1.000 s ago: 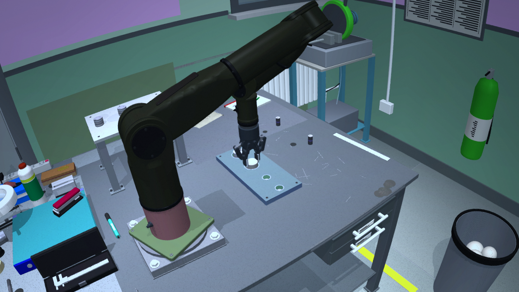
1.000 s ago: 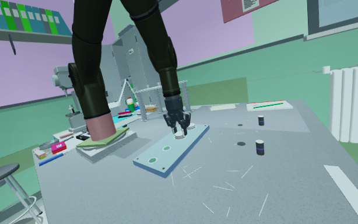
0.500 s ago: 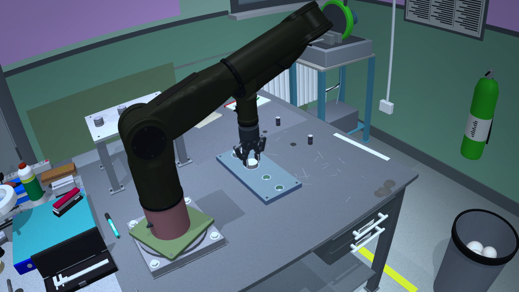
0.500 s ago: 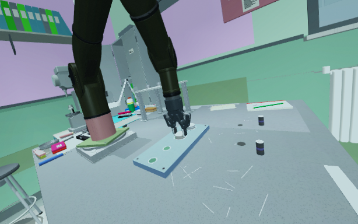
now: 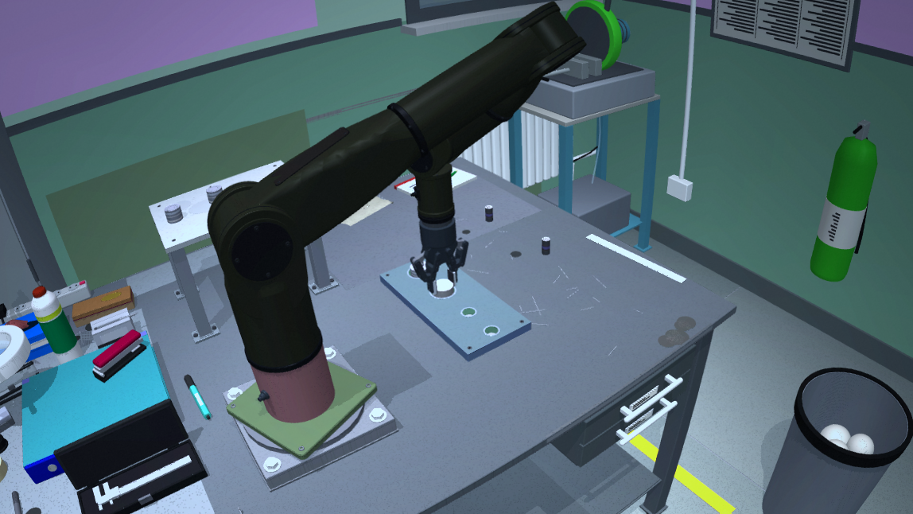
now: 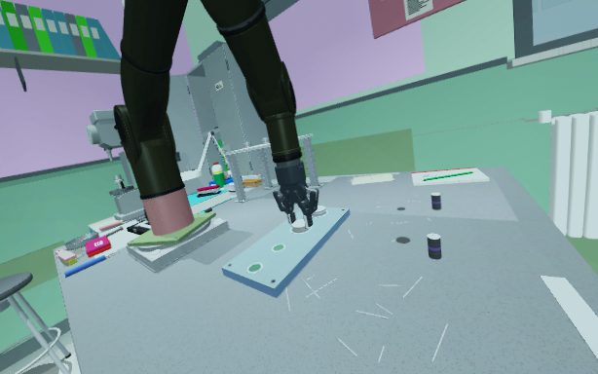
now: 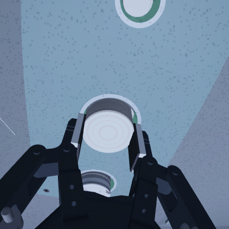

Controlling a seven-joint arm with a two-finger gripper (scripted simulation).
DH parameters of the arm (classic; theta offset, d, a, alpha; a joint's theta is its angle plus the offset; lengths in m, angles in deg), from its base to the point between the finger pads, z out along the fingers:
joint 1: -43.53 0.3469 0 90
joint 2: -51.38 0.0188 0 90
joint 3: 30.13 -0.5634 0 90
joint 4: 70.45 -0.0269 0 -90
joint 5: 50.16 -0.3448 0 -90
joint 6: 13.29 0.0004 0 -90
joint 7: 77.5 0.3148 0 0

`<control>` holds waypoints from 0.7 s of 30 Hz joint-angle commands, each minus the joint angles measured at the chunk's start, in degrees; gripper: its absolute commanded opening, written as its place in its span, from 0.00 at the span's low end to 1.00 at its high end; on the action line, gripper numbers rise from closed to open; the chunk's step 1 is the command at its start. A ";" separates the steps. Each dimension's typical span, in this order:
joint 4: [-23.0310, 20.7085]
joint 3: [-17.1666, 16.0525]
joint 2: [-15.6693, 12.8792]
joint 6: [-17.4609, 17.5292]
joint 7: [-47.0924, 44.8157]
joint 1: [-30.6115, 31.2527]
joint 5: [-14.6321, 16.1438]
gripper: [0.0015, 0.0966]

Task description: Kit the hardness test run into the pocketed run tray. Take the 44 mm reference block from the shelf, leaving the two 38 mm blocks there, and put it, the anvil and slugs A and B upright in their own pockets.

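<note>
A second pale disc (image 7: 96,182) sits in the tray's end pocket, half hidden behind my gripper's body in the wrist camera. The anvil (image 7: 108,129), a pale round disc with a grey side, stands upright in the second pocket of the blue run tray (image 5: 454,307) and is held by my gripper (image 5: 438,272), which is closed on its sides. Two smaller green-floored pockets (image 5: 469,312) (image 5: 491,330) lie further along the tray. Two dark slugs with blue bands (image 5: 546,245) (image 5: 489,213) stand upright on the table beyond the tray. Two grey blocks (image 5: 173,213) (image 5: 214,192) rest on the shelf.
The arm's base (image 5: 294,390) stands close to the tray's near side. The shelf stand (image 5: 191,217) lies behind it. White scratch marks, a white strip (image 5: 635,257) and papers (image 5: 434,179) lie on the table. Clutter fills the left bench, and a bin (image 5: 843,435) stands on the floor.
</note>
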 commanded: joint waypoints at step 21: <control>-0.09 -0.05 0.14 -0.05 -0.06 -0.03 -0.04 0.68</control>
